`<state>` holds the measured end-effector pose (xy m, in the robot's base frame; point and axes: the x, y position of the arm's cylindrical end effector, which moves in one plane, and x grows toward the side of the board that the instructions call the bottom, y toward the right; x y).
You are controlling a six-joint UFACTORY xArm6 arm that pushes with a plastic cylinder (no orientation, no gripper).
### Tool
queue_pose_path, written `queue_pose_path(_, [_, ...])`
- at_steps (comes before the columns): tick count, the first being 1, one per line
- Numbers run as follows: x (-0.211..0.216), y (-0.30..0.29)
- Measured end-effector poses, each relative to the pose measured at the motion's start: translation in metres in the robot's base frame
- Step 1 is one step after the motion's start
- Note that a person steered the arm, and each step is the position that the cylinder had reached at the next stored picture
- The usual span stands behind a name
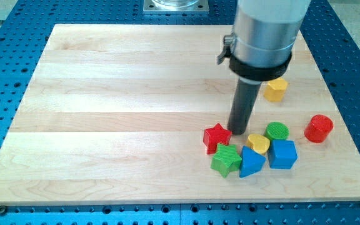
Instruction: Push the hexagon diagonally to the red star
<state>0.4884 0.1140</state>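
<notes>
The yellow hexagon (276,90) lies at the view's right, just below my arm's grey housing. The red star (217,137) lies lower and to the left, at the left edge of a cluster of blocks. My tip (237,132) rests on the board right beside the red star's right side, close enough that I cannot tell whether they touch. It is well below and to the left of the hexagon.
Crowded around the red star are a green star (226,160), a blue triangle (251,162), a yellow heart (259,143), a green round block (277,131) and a blue cube (283,154). A red cylinder (319,128) stands near the board's right edge (349,134).
</notes>
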Motion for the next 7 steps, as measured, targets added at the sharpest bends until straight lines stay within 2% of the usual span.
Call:
queue_pose_path(1, [-0.038, 0.016])
queue_pose_path(3, [-0.157, 0.024])
queue_pose_path(4, [-0.162, 0.069])
queue_pose_path(5, [-0.145, 0.134])
queue_pose_path(6, [-0.098, 0.178])
queue_pose_path(7, [-0.084, 0.180])
